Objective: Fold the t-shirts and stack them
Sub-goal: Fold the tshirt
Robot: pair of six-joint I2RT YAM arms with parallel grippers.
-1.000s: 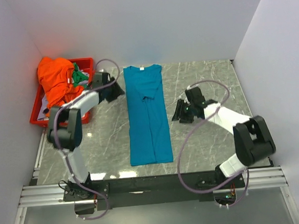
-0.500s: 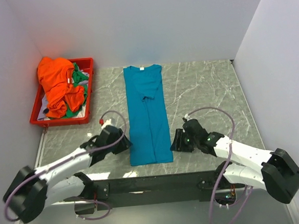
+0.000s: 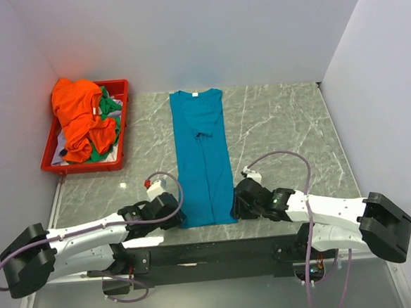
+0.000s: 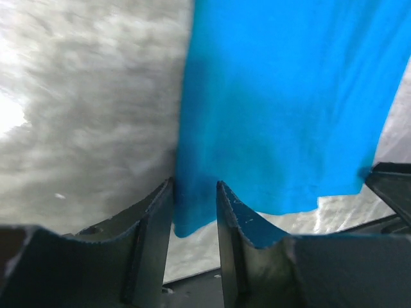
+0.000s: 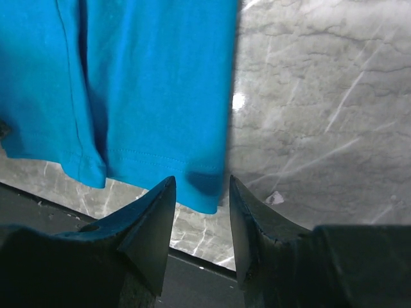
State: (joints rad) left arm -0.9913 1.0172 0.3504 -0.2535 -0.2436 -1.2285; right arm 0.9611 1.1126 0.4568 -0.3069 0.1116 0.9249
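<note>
Bright, even overhead light fills the top view. Beside the left gripper (image 4: 194,186), glare whitens the blurred marble table (image 4: 83,115). Ahead of the right gripper (image 5: 201,183), a small glint shows; focus is sharp.

White walls (image 3: 197,35), grey marble tabletop (image 3: 281,120)

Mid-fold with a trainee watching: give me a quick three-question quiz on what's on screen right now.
1. True or false: the teal t-shirt lies in the red tray.
2. The left gripper and right gripper each straddle: A) the collar, B) a near hem corner, C) a sleeve.
3. What colour t-shirt shares the tray with the orange t-shirt?
Key: 1 false, it lies flat on the table; 2 B; 3 the green t-shirt.
</note>
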